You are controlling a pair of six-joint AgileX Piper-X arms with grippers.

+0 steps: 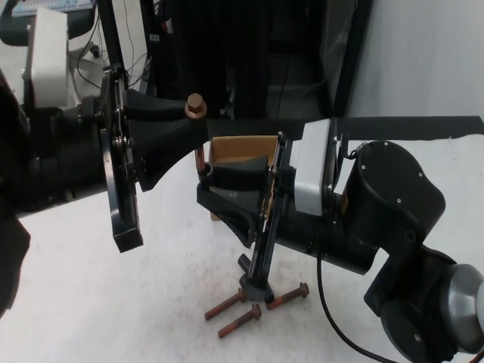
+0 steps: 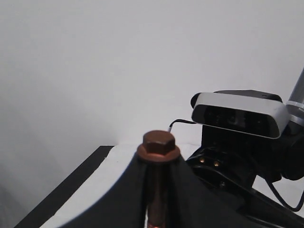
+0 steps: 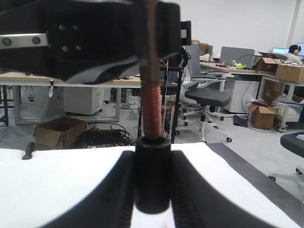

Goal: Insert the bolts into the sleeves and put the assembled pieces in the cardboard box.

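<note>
Bolt meeting sleeve, just in front of the open brown cardboard box [image 1: 242, 145].

The left gripper [image 2: 158, 164] is clamping a copper-coloured hex-head metal bolt [image 2: 158, 144] upright by its shank. The right gripper [image 3: 153, 161] is pinching a black cylindrical sleeve [image 3: 153, 183] beneath it, with the threaded tip sitting at the sleeve's mouth (how deep, I cannot tell). Next, I'd judge, comes a straight, aligned push home. Three loose copper bolts [image 1: 240, 320] are lying well to the box's near side.

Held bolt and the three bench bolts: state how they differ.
The held bolt stands upright in the left gripper; the bench bolts lie flat, ungripped. The held bolt's tip is in the sleeve; the bench bolts have no sleeves. All are copper-coloured.
</note>
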